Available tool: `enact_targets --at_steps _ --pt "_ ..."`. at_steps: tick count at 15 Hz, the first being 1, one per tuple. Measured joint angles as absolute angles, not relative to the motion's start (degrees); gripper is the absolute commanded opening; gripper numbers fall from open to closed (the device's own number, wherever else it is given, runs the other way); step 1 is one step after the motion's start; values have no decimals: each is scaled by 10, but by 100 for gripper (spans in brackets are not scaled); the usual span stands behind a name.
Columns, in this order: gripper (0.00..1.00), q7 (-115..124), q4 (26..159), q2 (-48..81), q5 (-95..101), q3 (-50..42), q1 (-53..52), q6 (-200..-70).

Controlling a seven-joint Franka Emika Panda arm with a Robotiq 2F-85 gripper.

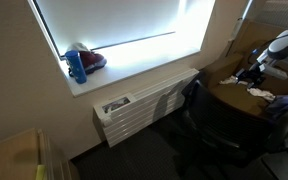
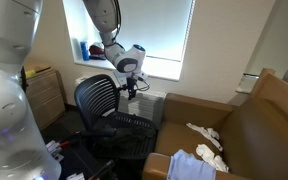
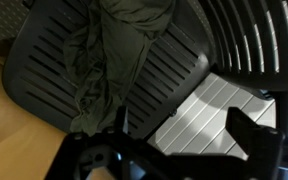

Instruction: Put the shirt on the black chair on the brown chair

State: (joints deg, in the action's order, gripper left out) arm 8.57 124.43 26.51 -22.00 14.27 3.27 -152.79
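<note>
**Gripper wide open over the shirt on the black chair**

The brown chair (image 2: 246,118) is the largest thing I have, and I only get part of it: its right side and front run off the frame. The white casing of my own arm (image 2: 4,90) blocks the whole left of that exterior view.

The black chair (image 2: 102,100) stands just beside the brown one, near the ribbed radiator (image 1: 144,105) under the window. In an exterior view it is a dark mass (image 1: 196,112) with almost no detail.

The shirt (image 3: 109,55) lies on the black chair. It is dark olive and crumpled in folds on the slatted black surface. The top of the wrist view cuts off its upper end, and its lower end sinks into shadow near the gripper body, where I lose it. I cannot pick it out against the dark chair in either exterior view.

The gripper (image 3: 179,120) has its jaws spread wide with nothing between them. The fingers (image 3: 246,135) show only as black silhouettes along the bottom of the wrist view. Through the gap I see the pale ribs of the radiator, not cloth. In an exterior view the gripper (image 2: 132,88) hangs above the black chair's seat, too small there to read the jaws.

White cloths (image 2: 206,135) lie on the brown chair's seat. A pale blue cloth (image 2: 192,165) beside them is cut off by the bottom edge.
</note>
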Motion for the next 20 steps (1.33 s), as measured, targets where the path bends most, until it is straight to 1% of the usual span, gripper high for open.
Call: enact_targets --at_steps 3,6,10,14,15,20 --pt "100 55 1149 347 -206 104 37 -1437" --pt "100 55 1069 403 -175 73 31 -1356" --pt "100 77 1023 426 -146 41 14 -1325" --pt "100 79 1018 422 -145 38 12 -1319" --pt "100 75 1010 433 -145 41 12 -1301" --pt "100 57 890 565 -126 61 -25 -1181"
